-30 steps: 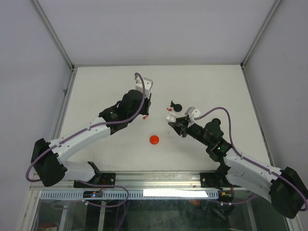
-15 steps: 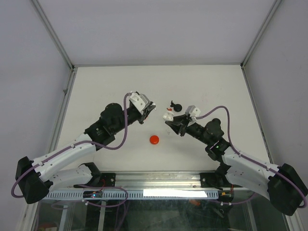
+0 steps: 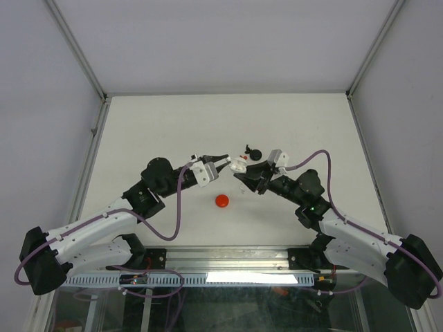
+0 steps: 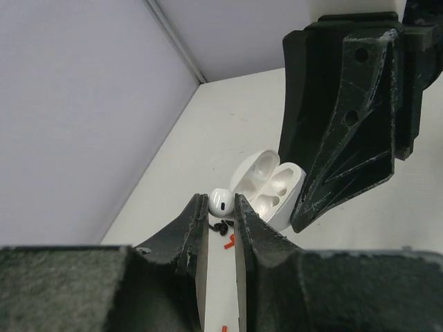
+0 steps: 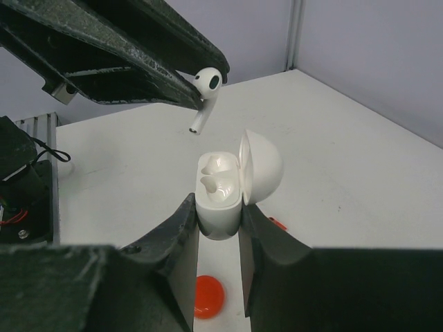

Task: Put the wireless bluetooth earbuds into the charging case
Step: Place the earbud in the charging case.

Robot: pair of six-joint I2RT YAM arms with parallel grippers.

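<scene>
Top view: the left claw [image 3: 223, 160] has swung right since half a second ago. Its tips now nearly meet the open white case [image 3: 239, 164], which the right claw [image 3: 243, 173] holds above the desk [image 3: 152, 124]. The right claw has barely moved. A red puck [image 3: 222, 200] lies in front of them and a black puck [image 3: 256, 154] behind.

Left wrist view: the left claw is pinched almost closed on a white earbud [image 4: 221, 202], just beside the case's empty cups.

Right wrist view: the right claw clamps the case's base, with the lid swung open to the right. The earbud hangs above and slightly left, stem down, not touching the case.
</scene>
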